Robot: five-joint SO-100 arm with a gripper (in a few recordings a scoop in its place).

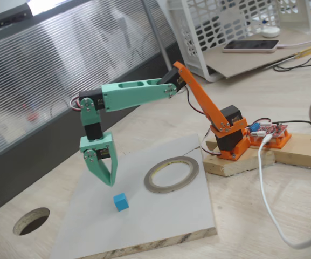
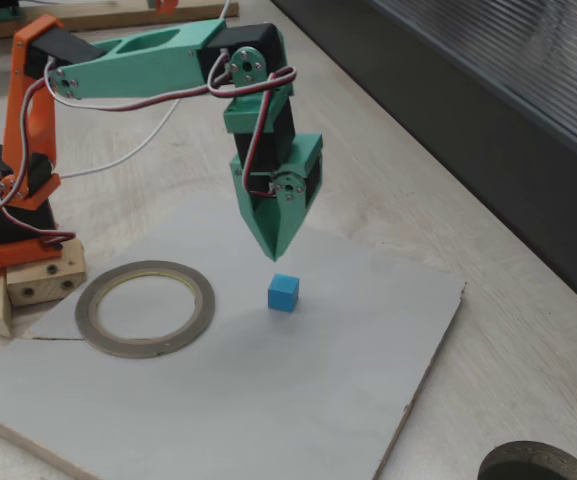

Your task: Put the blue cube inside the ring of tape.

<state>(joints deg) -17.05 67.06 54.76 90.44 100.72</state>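
Note:
The blue cube (image 1: 121, 202) (image 2: 283, 292) rests on a pale grey board (image 1: 160, 221) (image 2: 268, 400). My green gripper (image 1: 110, 183) (image 2: 273, 256) hangs point-down just above the board with its jaws together and nothing in them. In both fixed views its tip is a short way above and beside the cube, not touching it. The ring of tape (image 1: 168, 189) (image 2: 146, 346) lies flat on the board between the cube and the arm's orange base (image 1: 230, 141) (image 2: 18, 200), with bare board inside it.
A round dark hole (image 1: 31, 221) (image 2: 538, 465) is cut through the wooden tabletop beyond the board's corner. The arm's base stands on wooden blocks (image 1: 263, 156) with a red circuit board and a white cable (image 1: 268, 205). A white basket (image 1: 225, 32) and a phone (image 1: 250, 46) lie at the back.

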